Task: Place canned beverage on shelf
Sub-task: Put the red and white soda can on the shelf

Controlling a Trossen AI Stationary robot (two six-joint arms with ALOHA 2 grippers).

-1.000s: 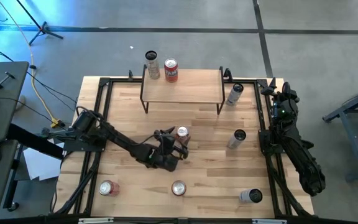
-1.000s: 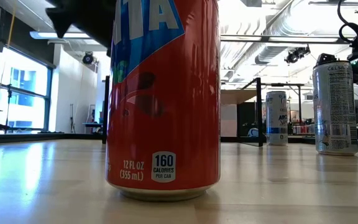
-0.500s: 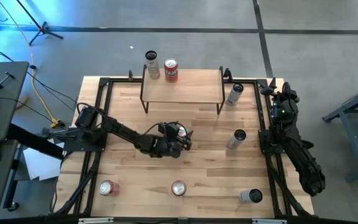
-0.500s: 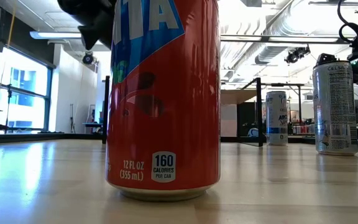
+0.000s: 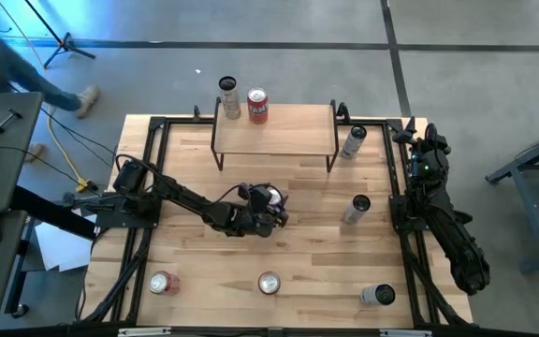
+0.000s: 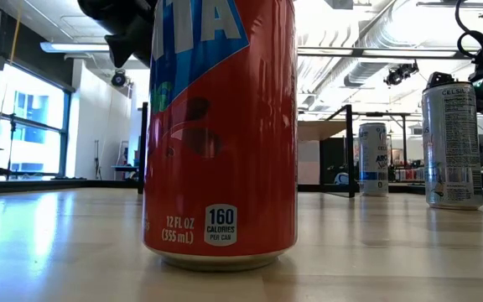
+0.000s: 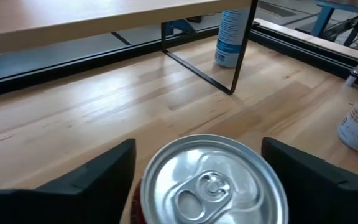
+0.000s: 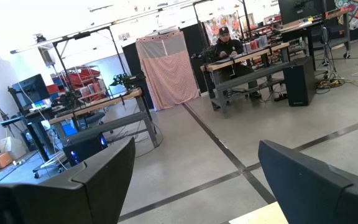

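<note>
My left gripper (image 7: 197, 180) closes around a can (image 7: 211, 180) just before the shelf (image 5: 274, 131).
Fingers straddle it, narrower than a second ago; firm grip not confirmed, lift should follow.

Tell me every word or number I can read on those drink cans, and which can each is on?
"12 FL OZ (355 mL)": big red and blue aluminium can, low on its side.
"160 CALORIES PER CAN": same can, white badge near the base.
"TA": the readable end of a cropped brand name, top of that can.
"CELSI": tall silver slim can, near its rim.
Fine print on it and the white and blue can: too small.
</note>
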